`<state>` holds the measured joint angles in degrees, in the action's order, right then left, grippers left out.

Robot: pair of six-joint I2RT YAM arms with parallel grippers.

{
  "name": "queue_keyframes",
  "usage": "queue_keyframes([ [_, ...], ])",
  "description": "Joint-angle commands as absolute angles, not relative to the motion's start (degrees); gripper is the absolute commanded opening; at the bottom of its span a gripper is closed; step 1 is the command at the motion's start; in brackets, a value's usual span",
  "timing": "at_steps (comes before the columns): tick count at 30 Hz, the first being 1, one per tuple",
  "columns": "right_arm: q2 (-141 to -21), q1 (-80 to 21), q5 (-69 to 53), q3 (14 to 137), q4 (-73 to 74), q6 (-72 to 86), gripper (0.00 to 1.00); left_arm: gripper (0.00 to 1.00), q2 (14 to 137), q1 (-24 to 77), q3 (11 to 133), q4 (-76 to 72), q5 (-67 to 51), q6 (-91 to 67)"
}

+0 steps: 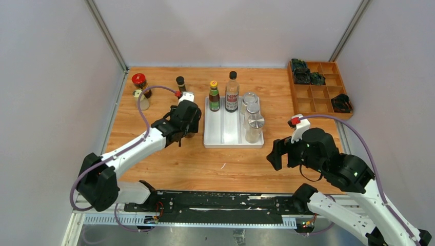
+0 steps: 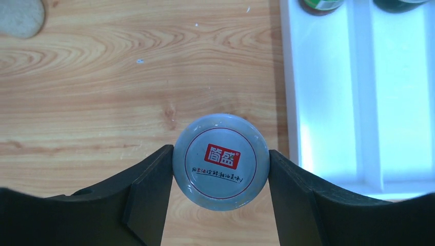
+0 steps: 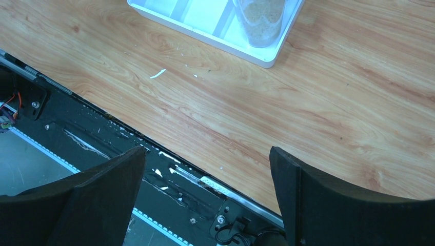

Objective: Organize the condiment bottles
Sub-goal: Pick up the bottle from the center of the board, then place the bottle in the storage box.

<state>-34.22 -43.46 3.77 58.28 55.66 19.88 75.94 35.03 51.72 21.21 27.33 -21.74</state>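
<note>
Here, the left end effector [image 2: 220, 164] clamps a white-lidded jar [image 2: 221, 162] beside the tray [image 2: 288, 77].

The left arm [image 1: 134, 148] and right arm [image 1: 338, 205] are 2 white-shelled limbs with chunky black joints; a lilac cable [image 1: 323, 116] loops along each to a red plug [image 1: 295, 121]. Their fingers [image 2: 146, 200] are matte black wedges.

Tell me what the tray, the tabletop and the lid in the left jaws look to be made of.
Tray: white plastic, probably; smooth, glossy, moulded dividers. Tabletop: wood or wood-look laminate; grain shows. Jar lid: likely metal, silvery sheen, printed red logo.
</note>
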Motion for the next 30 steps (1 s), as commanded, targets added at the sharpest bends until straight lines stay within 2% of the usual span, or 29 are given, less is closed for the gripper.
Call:
queue_keyframes([
  [1,-33.9,-43.28,1.87,56.91,54.49,20.47,0.96,0.54,69.71,37.72,55.46,23.31,30.77,-21.09],
  [9,-33.84,-43.32,1.5,56.69,53.79,20.97,0.96,0.54,69.18,40.6,64.0,25.54,27.25,-19.17],
  [15,-33.35,-43.32,2.08,57.6,54.58,21.02,0.96,0.54,76.88,41.99,71.57,23.51,23.3,-18.97],
  [30,-31.73,-43.27,3.85,57.52,56.64,21.24,0.96,0.54,97.0,48.93,85.16,16.72,24.17,-18.06],
])
